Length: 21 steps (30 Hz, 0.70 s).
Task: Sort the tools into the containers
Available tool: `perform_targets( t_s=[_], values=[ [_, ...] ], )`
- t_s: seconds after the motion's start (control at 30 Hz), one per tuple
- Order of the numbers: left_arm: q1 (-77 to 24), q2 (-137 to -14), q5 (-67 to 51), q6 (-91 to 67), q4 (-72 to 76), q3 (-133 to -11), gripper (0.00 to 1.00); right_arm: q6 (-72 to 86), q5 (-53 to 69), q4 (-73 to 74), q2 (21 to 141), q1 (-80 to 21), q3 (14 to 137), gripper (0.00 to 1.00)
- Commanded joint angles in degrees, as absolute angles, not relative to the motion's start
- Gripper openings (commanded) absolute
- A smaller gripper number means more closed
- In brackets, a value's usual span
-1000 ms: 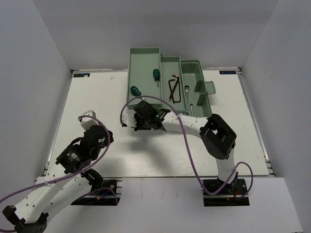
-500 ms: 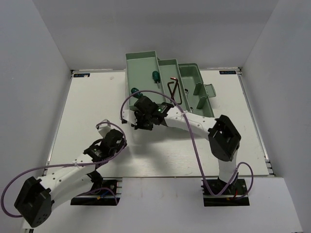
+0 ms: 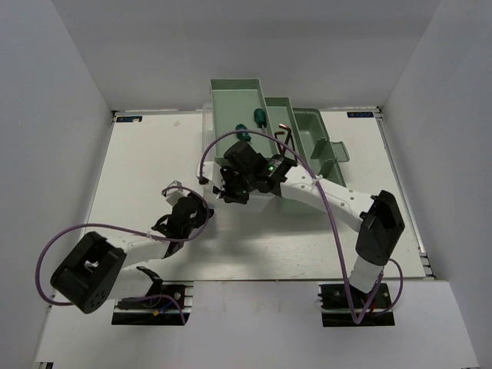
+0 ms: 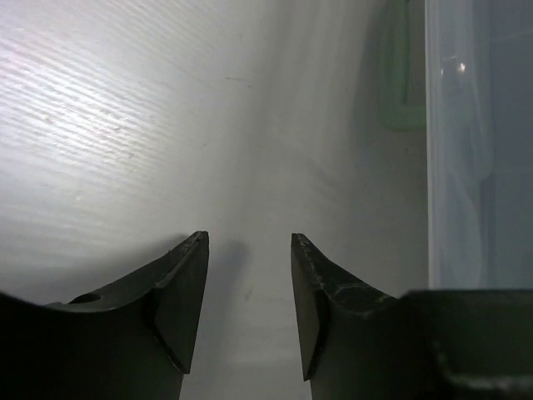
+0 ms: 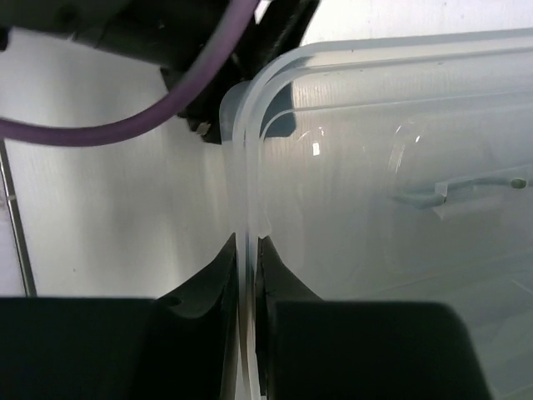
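Observation:
The pale mint-green toolbox (image 3: 235,101) stands open at the table's far side. One green-handled screwdriver (image 3: 261,116) lies in a tray compartment, and a second (image 3: 240,131) lies next to my right arm. Dark hex keys (image 3: 283,132) show in the middle tray. My right gripper (image 3: 227,191) (image 5: 247,237) is shut on the rim of the translucent lid (image 5: 375,167). The left gripper (image 3: 204,212) (image 4: 249,237) is open over bare table, just left of the lid's edge (image 4: 479,150).
White walls close in the table on three sides. My right arm (image 3: 323,192) stretches across the front of the toolbox, and its purple cable (image 5: 125,125) loops close to the lid's corner. The toolbox handle (image 3: 338,151) sticks out to the right.
The toolbox has shifted right. My left arm has reached forward toward the lid and its jaws have opened wider. The right gripper stays shut on the lid.

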State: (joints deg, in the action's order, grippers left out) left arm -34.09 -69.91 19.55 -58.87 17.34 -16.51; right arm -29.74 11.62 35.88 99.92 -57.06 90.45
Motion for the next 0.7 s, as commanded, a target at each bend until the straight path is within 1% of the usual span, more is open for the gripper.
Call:
perform_targets(
  t_s=[0.0, 0.03, 0.07, 0.13, 0.17, 0.23, 0.27, 0.3, 0.33, 0.4, 0.5, 0.67],
  values=[
    [-32.7, -73.29, 14.17, -57.39, 34.25, -16.44, 0.55, -29.53, 8.87, 28.83, 92.99, -56.52, 90.02, 0.0],
    [-32.7, -74.08, 13.63, -57.39, 37.84, -16.44, 0.57, -29.62, 8.96, 28.92, 92.73, -56.51, 89.22, 0.01],
    [-32.09, -75.22, 13.62, -57.39, 38.49, -16.44, 0.57, -29.62, 8.96, 28.39, 92.38, -56.51, 88.69, 0.13],
    [-31.47, -76.02, 11.95, -57.39, 39.37, -17.05, 0.57, -29.53, 9.14, 28.21, 92.37, -56.34, 86.41, 0.31],
    [-31.46, -76.03, 11.34, -57.39, 39.9, -17.66, 0.57, -29.71, 9.4, 28.3, 92.63, -56.34, 85.96, 0.45],
    [-30.94, -77.34, 10.28, -57.39, 41.48, -17.67, 0.57, -29.88, 10.02, 28.91, 92.29, -56.25, 84.64, 0.54],
    [-30.94, -77.34, 10.28, -57.39, 42.01, -18.19, 0.57, -30.06, 11.06, 29.0, 92.2, -56.34, 84.03, 0.63],
    [-30.42, -77.95, 9.41, -57.39, 42.01, -18.19, 0.57, -29.88, 11.51, 29.09, 91.85, -56.25, 83.68, 0.65],
    [-30.41, -78.83, 8.71, -57.39, 43.06, -18.72, 0.57, -29.88, 11.6, 29.0, 91.58, -56.25, 83.32, 0.65],
    [-29.89, -79.89, 7.83, -57.39, 43.68, -19.24, 0.57, -29.71, 11.78, 29.35, 91.32, -56.43, 83.32, 0.7],
    [-29.88, -81.99, 6.42, -57.91, 45.35, -20.47, 0.58, -29.8, 12.64, 31.54, 90.01, -56.6, 84.64, 0.74],
    [-29.36, -86.47, 3.44, -57.92, 47.37, -23.81, 0.58, -31.64, 17.22, 40.24, 86.32, -56.69, 89.73, 0.74]
  ],
)
